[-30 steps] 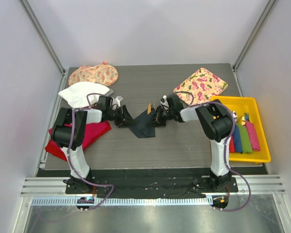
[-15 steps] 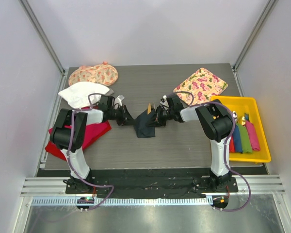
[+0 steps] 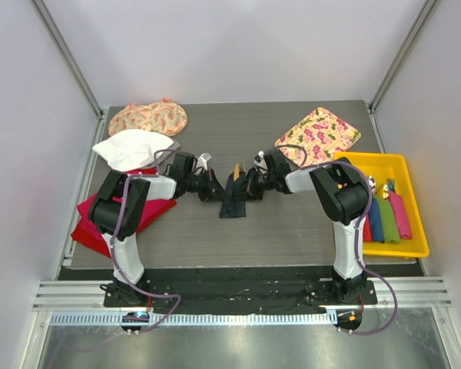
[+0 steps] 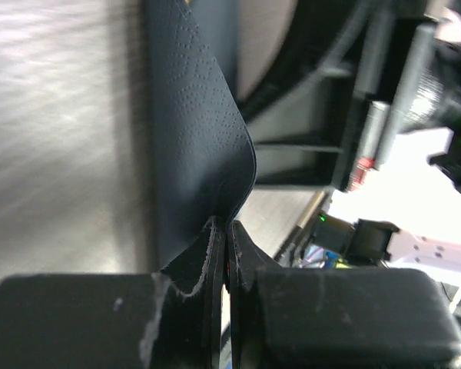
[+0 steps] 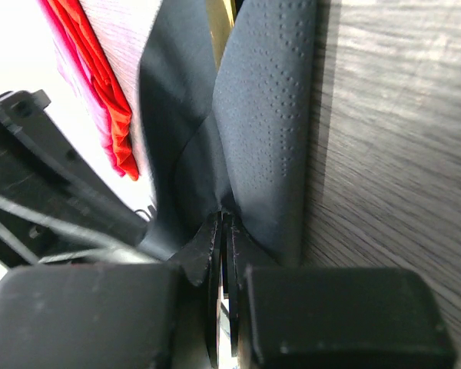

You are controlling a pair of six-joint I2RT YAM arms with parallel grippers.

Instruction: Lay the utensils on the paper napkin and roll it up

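The dark navy paper napkin (image 3: 232, 197) lies folded up at the table's middle, pinched from both sides. My left gripper (image 3: 215, 187) is shut on its left edge; in the left wrist view the sheet (image 4: 196, 154) rises from the closed jaws (image 4: 224, 231). My right gripper (image 3: 248, 184) is shut on its right edge, and the right wrist view shows the sheet (image 5: 265, 115) folding up from the jaws (image 5: 224, 223). Tan-orange utensils (image 3: 236, 171) stick out at the napkin's top; one sliver shows in the right wrist view (image 5: 219, 31).
A red cloth (image 3: 88, 223) and a white cloth (image 3: 131, 147) lie at left. Floral cloths sit at back left (image 3: 147, 118) and back right (image 3: 317, 134). A yellow tray (image 3: 403, 171) with rolled cloths stands at right.
My left gripper has moved right toward the right gripper, carrying the napkin's left edge. The napkin has narrowed into a tighter fold. The right gripper has stayed in place.
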